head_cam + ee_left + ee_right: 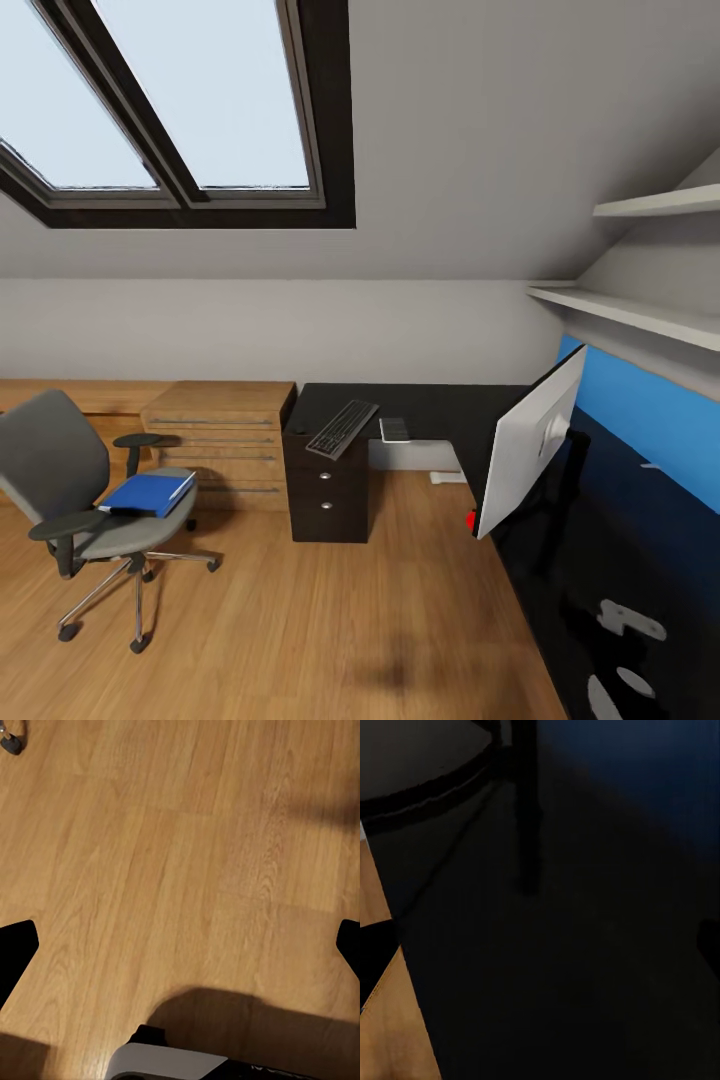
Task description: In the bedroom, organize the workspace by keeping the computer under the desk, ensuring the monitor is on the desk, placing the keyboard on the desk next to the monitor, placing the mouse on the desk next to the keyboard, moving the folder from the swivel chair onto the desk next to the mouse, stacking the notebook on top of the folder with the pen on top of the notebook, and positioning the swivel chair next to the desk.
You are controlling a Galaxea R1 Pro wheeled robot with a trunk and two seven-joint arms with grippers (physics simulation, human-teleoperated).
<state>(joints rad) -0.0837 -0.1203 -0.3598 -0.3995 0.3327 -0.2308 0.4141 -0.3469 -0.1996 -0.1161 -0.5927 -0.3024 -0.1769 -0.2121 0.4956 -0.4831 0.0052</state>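
Folder [148, 493] first: we see one bright blue folder lying flat on the seat of the one swivel chair [60, 470], well apart from both of our arms and off toward the left arm's side, across open wooden floor [180, 870]. Its long axis runs roughly from the chair's back toward the desk's drawer unit [326, 490], so it points more or less at the spot where it has to go. We judge the left arm the nearer one for picking it up, once the base has rolled closer; from here neither arm reaches. Our left gripper [180, 952] hangs over bare floor with its two dark fingertips spread wide at the edges of the wrist view and nothing between them. Our right gripper [540, 945] likewise shows its tips far apart and empty, hovering just above the glossy black top of the desk [430, 410], beside the foot of the monitor [530, 440]. Counting the rest: one monitor stands on the near wing of the desk, one keyboard [341, 428] lies over the drawer unit, and just beside it lies one small grey rectangle that is probably the notebook [395, 429]. We cannot make out a mouse, a pen or the computer.
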